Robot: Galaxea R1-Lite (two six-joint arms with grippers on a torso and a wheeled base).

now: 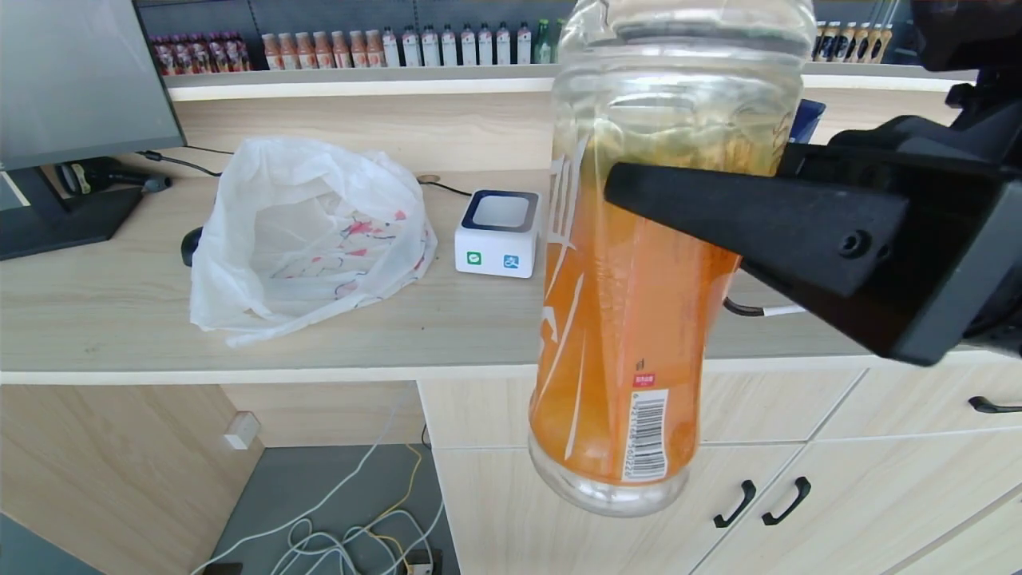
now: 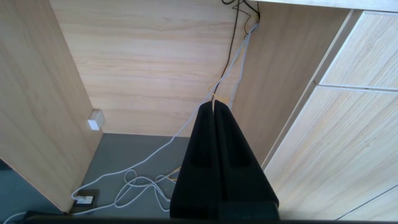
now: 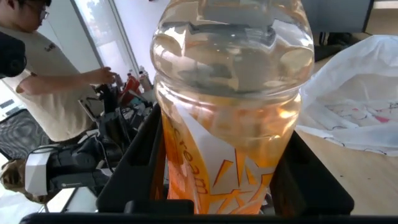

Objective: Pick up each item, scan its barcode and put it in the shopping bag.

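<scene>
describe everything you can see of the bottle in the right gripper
The bottle is clear plastic, orange over its lower part and see-through above. White slanted markings run down its side, and a white barcode label sits near the base, facing the head camera. It hangs roughly upright, slightly tilted, in the air before the counter, clamped around its middle by the right gripper; nothing else touches it.

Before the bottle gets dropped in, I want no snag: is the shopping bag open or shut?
Open: the shopping bag lies slumped on the wooden counter with its mouth spread wide and its inside showing.
</scene>
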